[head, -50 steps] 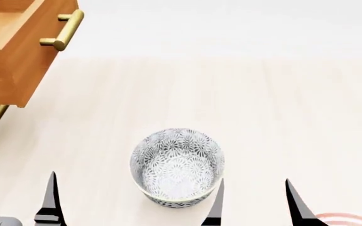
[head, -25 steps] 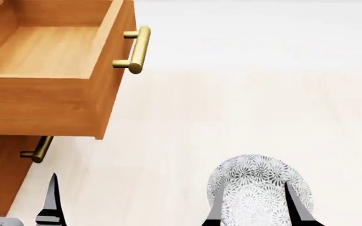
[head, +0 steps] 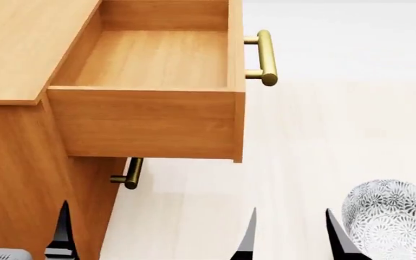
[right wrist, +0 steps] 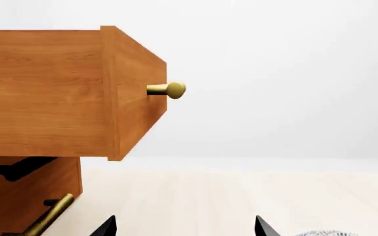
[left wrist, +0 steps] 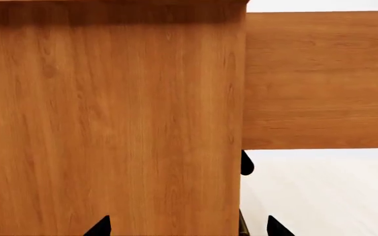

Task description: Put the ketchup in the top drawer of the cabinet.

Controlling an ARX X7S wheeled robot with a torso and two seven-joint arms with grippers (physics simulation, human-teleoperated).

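Pale wooden flooring and a blank white backdrop fill everything that is not furniture. From my left wrist camera the cabinet (left wrist: 110, 123) is a wall of orange-brown grain directly ahead of the left hand (left wrist: 187, 227), whose dark fingertips stand spread with nothing between them; the side of the pulled-out top drawer (left wrist: 320, 78) juts out beyond the cabinet's edge. From the head camera I look down into that top drawer (head: 157, 57), open and bare inside, its brass handle (head: 264, 57) ahead of and above the right hand (head: 289, 238); the lower drawer's handle (head: 130, 173) sits between my two hands, farther forward. The left hand (head: 24, 230) hangs just before the cabinet's side, the right hand is likewise spread and holding nothing, and a patterned bowl (head: 392, 216) rests on the floor just outboard of it. My right wrist camera shows the drawer from the side, raised well above that hand (right wrist: 183, 227). No view shows the ketchup, so I cannot say where it lies. I judge a small tin like that to be rigid, moderately heavy, smooth-sided and liable to slip; I would pinch it across the middle of its label, upright.
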